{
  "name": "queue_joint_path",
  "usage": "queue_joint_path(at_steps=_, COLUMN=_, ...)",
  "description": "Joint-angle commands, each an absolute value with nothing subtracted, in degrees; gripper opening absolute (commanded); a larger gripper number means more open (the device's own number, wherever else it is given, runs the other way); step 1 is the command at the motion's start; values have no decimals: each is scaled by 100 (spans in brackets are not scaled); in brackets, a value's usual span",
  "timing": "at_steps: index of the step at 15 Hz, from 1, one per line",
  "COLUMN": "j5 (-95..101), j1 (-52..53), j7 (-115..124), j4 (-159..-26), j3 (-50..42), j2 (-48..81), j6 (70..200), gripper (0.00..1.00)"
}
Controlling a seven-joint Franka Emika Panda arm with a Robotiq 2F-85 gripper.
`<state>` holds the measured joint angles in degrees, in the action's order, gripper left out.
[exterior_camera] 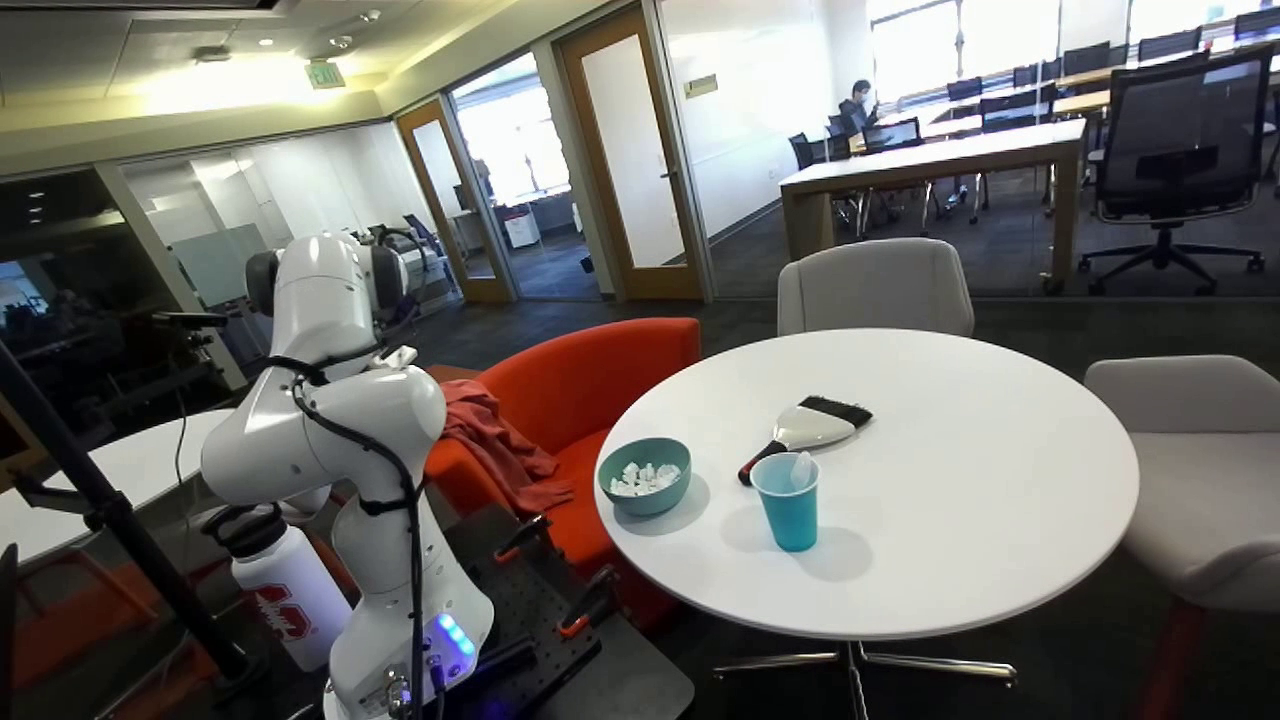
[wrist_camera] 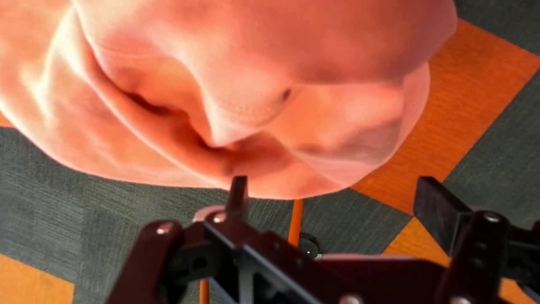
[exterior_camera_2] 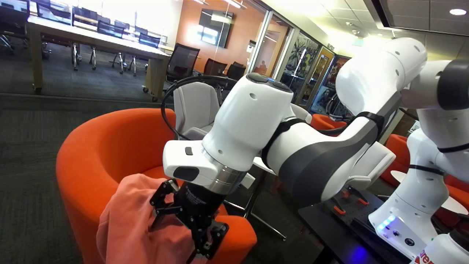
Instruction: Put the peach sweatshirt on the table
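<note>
The peach sweatshirt (exterior_camera_2: 128, 223) lies bunched over the side of an orange armchair; in an exterior view it is a reddish cloth (exterior_camera: 492, 440) behind the arm. It fills the upper part of the wrist view (wrist_camera: 253, 50) in loose folds. My gripper (exterior_camera_2: 171, 242) is at the sweatshirt, pointing down, with its fingers spread. In the wrist view the open fingers (wrist_camera: 331, 185) stand wide apart, with the sweatshirt's edge and carpet beyond them and nothing held. The round white table (exterior_camera: 980, 480) is on the far side of the armchair. The gripper is hidden in that exterior view.
On the table are a teal bowl (exterior_camera: 647, 490) with white pieces, a blue cup (exterior_camera: 790, 515) and a brush with dustpan (exterior_camera: 812, 428). The orange armchair (exterior_camera_2: 84, 154) has a high curved back. Grey chairs (exterior_camera: 875, 285) surround the table. A white bottle (exterior_camera: 290, 590) stands near the robot base.
</note>
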<state>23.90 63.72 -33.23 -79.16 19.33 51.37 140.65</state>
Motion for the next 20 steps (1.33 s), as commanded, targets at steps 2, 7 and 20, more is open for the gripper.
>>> queue_joint_path(at_steps=2, j5=2315, j1=6288, j7=-3869, j4=-7924, j3=1925, j2=5027, j6=13624, gripper=100)
queue_joint_path(at_steps=7, j5=2258, j1=6292, j7=-3977, j4=-7869, j3=1902, j2=5016, j6=13196, gripper=100)
queue_joint_path(at_steps=20, j5=2298, j1=6323, j7=-3924, j4=-7785, j3=1863, j2=5032, j6=13028, gripper=10)
